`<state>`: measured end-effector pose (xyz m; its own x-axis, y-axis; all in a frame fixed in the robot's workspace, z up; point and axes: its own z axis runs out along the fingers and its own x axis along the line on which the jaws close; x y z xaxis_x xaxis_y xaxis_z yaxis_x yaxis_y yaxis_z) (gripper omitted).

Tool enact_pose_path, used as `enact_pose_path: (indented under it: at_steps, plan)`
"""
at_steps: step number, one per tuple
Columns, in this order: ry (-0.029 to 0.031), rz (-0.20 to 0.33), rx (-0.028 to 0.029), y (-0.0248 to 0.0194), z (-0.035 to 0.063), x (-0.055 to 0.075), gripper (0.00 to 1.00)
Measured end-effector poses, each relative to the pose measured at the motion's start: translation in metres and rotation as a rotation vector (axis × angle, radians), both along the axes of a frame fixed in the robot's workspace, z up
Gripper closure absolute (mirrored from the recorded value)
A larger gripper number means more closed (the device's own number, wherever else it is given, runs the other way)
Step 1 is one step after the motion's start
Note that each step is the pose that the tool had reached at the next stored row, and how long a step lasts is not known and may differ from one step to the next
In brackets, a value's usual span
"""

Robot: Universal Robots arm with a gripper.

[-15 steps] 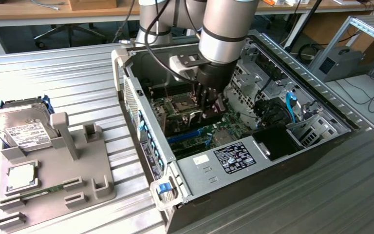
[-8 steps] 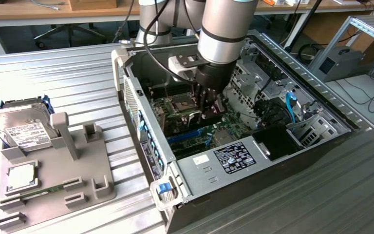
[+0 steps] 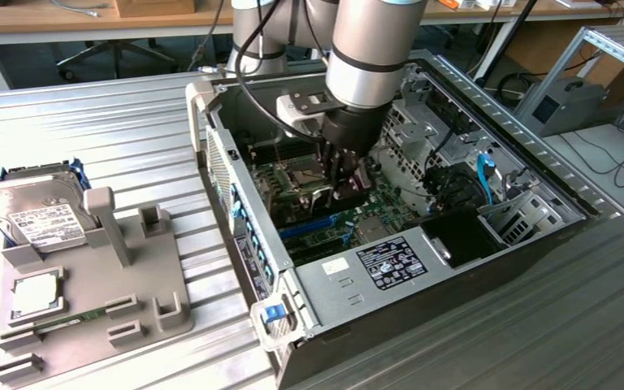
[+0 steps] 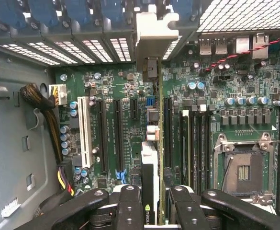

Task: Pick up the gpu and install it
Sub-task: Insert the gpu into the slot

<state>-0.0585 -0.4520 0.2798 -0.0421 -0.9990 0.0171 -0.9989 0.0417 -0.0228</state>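
So the gpu [image 4: 149, 177] was pinched edge-on between the hand's [image 4: 155, 203] fingers [image 4: 130, 203], down inside the open computer case [image 3: 323, 284]. Its long axis ran straight out from the hand toward the rear slot openings, bracket [image 4: 154, 33] at the far end, lined up with the motherboard's [image 4: 211, 120] long slots. Couldn't tell if it was seated. The CPU socket [image 4: 245, 172] sat empty. Out on the surface [image 3: 106, 122], the grey holder [image 3: 127, 301] had the hard drive [image 3: 36, 215] and memory stick [image 3: 68, 318].
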Motion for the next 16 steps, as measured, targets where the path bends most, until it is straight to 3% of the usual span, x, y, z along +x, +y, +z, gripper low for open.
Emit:
enact_pose_path:
  at_steps: [16]
  plan:
    - [-0.0054, 0.003, -0.0001, -0.001, -0.0047, -0.0104, 0.73]
